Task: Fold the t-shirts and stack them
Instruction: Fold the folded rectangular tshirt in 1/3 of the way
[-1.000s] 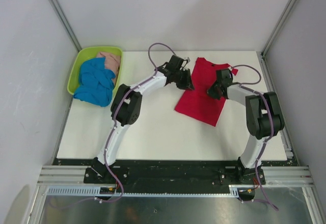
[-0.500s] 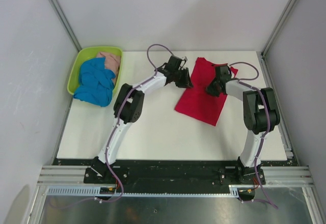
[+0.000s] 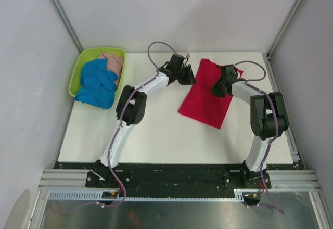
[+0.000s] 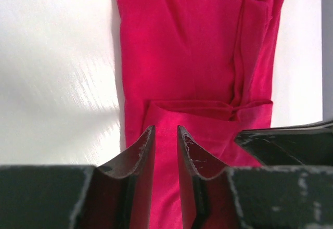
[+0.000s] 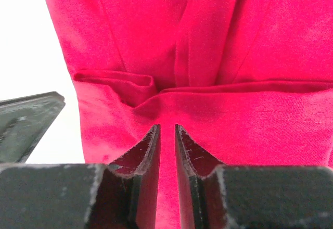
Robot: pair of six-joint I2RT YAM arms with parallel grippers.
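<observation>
The left fingers (image 3: 190,78) and right fingers (image 3: 216,90), the left ones a little farther up the bench (image 3: 151,130) than a second ago, sit at the far end of the red t-shirt (image 3: 204,104), which lies unmoved right of centre. In the left wrist view, the left fingers (image 4: 143,151) are part open just over red cloth below a folded-over edge. In the right wrist view, the right fingers (image 5: 148,151) are likewise part open just over it.

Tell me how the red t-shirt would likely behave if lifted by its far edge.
Probably floppy: the red t-shirt creases and doubles over on itself in both wrist views. Likely light, being thin cloth lying flat on the table. Lifted from one edge, the rest would probably drape and drag.
</observation>
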